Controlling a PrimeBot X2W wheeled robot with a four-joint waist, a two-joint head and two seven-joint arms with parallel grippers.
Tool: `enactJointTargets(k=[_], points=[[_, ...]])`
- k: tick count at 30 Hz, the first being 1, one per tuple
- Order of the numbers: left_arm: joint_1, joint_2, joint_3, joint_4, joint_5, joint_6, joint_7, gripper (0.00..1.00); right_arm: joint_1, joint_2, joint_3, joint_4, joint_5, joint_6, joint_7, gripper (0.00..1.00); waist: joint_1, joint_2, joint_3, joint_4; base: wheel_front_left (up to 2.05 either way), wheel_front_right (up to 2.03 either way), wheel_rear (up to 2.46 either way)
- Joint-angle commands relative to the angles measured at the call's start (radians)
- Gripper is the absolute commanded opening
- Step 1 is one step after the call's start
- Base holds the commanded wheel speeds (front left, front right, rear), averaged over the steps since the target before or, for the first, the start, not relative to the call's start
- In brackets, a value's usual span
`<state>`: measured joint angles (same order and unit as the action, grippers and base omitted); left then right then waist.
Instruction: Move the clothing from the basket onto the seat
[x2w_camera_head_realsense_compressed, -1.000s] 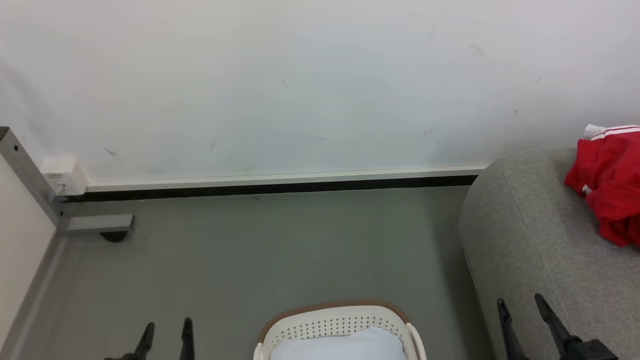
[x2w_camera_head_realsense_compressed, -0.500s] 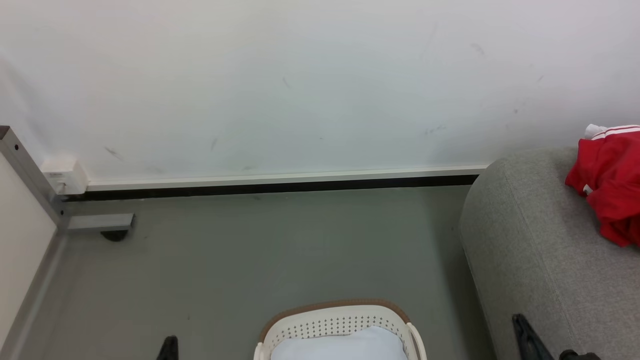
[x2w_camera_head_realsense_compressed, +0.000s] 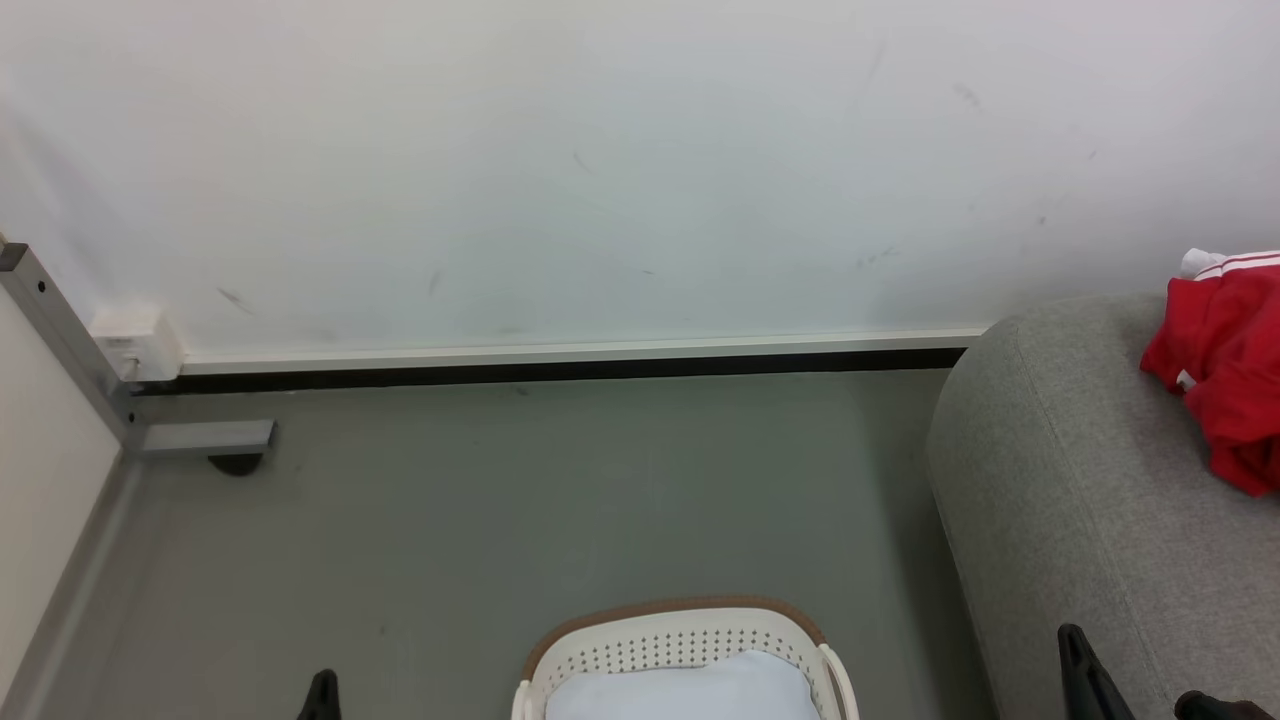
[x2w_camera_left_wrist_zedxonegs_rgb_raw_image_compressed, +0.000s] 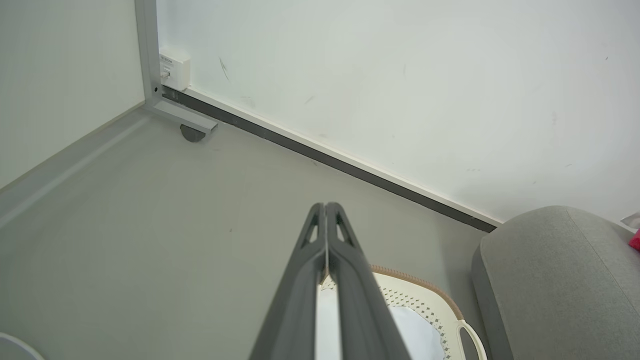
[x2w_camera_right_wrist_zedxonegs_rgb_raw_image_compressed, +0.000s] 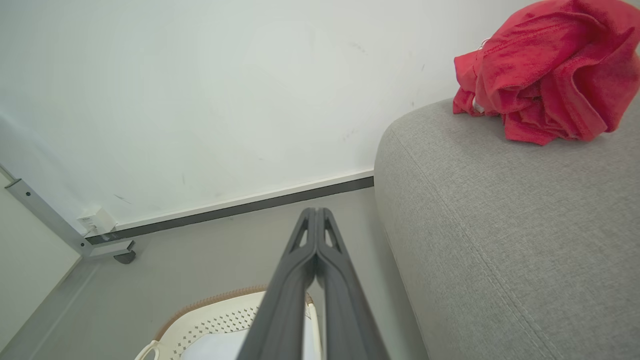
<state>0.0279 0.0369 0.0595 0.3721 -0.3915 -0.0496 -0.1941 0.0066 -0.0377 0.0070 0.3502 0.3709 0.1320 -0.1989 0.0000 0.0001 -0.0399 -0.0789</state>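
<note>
left claw (x2w_camera_left_wrist_zedxonegs_rgb_raw_image_compressed: 325, 206) closed, right claw (x2w_camera_right_wrist_zedxonegs_rgb_raw_image_compressed: 315, 211) closed, both empty

Red clothing (x2w_camera_head_realsense_compressed: 1225, 370) on seat (x2w_camera_head_realsense_compressed: 1060, 480); basket (x2w_camera_head_realsense_compressed: 680, 638) apart.

Red clothing (x2w_camera_right_wrist_zedxonegs_rgb_raw_image_compressed: 545, 70), light grey seat (x2w_camera_right_wrist_zedxonegs_rgb_raw_image_compressed: 500, 225), cream basket (x2w_camera_right_wrist_zedxonegs_rgb_raw_image_compressed: 215, 317).
The clothing was bright red with white striped trim, up and right of the dark grey right gripper (x2w_camera_right_wrist_zedxonegs_rgb_raw_image_compressed: 316, 212); the basket beneath it showed dotted perforations, a brown rim and a pale white pad (x2w_camera_head_realsense_compressed: 680, 690).

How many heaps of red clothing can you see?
1: the clothing lies bunched on the seat. The basket shows a pale pad; its near part is cut off.
</note>
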Motion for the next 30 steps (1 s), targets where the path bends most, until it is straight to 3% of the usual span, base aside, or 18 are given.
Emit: enactJointTargets(k=[1,30], points=[[-0.025,0.006,0.006,-0.023,-0.044,-0.004,0.008,0.0,-0.025,-0.007,-0.007,-0.022,0.044,0.0,0.01,0.0,0.0,-0.0001,0.001,0.001,0.0,0.0,0.0],[-0.069,0.01,0.023,-0.065,-0.484,-0.033,0.118,0.0,-0.063,-0.011,-0.05,-0.056,0.491,-0.001,0.122,0.0,0.0,-0.0001,0.012,0.021,0.0,0.0,0.0]])
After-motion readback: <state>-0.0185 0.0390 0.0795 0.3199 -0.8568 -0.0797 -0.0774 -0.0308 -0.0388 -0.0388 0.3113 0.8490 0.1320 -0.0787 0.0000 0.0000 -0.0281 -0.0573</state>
